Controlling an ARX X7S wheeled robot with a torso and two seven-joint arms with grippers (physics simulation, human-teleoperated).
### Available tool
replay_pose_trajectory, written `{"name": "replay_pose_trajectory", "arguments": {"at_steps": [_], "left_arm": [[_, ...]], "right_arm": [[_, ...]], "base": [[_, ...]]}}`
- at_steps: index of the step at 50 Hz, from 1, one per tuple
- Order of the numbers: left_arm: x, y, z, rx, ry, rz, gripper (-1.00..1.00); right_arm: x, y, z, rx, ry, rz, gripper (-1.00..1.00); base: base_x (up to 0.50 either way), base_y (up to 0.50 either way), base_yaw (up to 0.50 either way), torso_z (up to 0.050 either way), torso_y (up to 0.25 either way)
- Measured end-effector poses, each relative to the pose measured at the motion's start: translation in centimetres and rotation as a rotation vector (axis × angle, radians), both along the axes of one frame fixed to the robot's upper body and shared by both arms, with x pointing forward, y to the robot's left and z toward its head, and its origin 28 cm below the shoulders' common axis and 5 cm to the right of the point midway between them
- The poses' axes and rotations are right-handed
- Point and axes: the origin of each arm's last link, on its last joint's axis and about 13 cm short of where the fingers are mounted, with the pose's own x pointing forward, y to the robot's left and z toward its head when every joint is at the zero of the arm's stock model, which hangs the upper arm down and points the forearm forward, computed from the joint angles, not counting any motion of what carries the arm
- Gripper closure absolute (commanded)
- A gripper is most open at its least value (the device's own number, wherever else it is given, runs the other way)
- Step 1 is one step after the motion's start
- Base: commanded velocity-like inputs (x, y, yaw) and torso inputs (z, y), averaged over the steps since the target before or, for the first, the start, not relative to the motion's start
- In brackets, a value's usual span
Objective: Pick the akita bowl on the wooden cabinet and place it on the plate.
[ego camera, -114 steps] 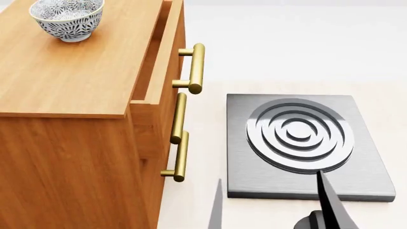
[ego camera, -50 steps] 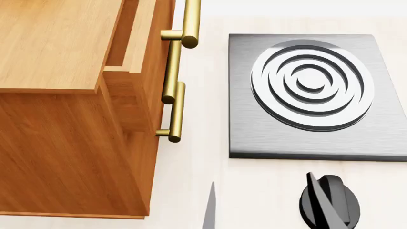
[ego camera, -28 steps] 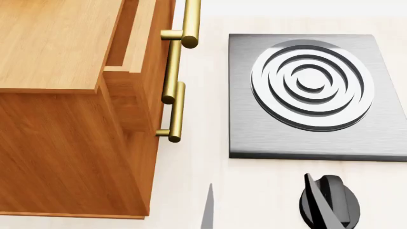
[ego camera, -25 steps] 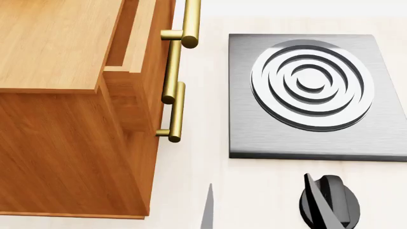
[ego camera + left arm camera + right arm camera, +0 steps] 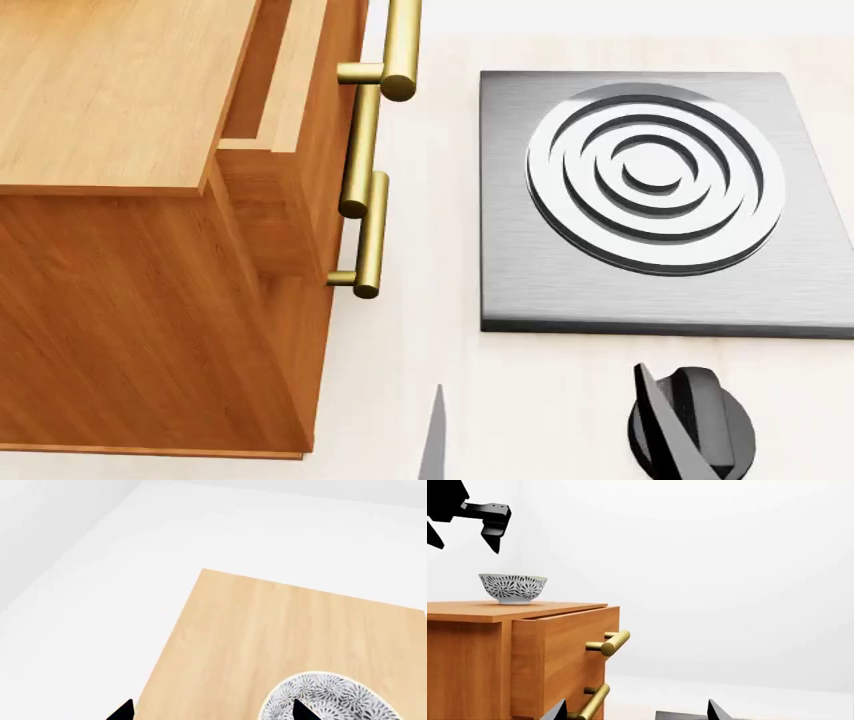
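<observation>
The akita bowl point(image 5: 513, 587), white with a dark floral pattern, stands upright on the flat top of the wooden cabinet point(image 5: 500, 650). My left gripper point(image 5: 464, 541) hovers open above it, clear of the rim. In the left wrist view the bowl point(image 5: 333, 700) lies partly under one fingertip of the left gripper point(image 5: 213, 712), and nothing is held. My right gripper point(image 5: 637, 712) is open and empty, low beside the cabinet's brass handles. In the head view the cabinet point(image 5: 120, 100) shows without the bowl. The plate is out of view.
A grey stove point(image 5: 521, 280) with a ringed burner point(image 5: 651, 178) lies on the pale floor to the right of the cabinet. The top drawer point(image 5: 560, 650) stands slightly pulled out, and its brass handles point(image 5: 363, 230) stick out toward the stove. My right gripper point(image 5: 539, 385) is in front of the stove.
The head view dropped and shifted, so the bowl left it. Over the last second the right gripper's fingers crept slightly left; the rest is still.
</observation>
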Motion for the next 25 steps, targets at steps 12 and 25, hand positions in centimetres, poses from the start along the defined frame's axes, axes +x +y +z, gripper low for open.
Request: {"name": "replay_pose_trajectory", "arguments": {"at_steps": [12, 25], "left_arm": [[0.3, 0.0, -0.8, -0.018, 0.056, -0.036, -1.00], [0.7, -0.4, -1.6, -0.005, 0.096, -0.073, -1.00]], "right_arm": [[0.0, 0.0, 0.0, -0.001, 0.000, -0.001, -1.00], [0.0, 0.0, 0.0, -0.003, 0.000, -0.002, -1.00]], "base": [[0.00, 0.00, 0.00, 0.000, 0.000], [0.00, 0.00, 0.00, 0.000, 0.000]]}}
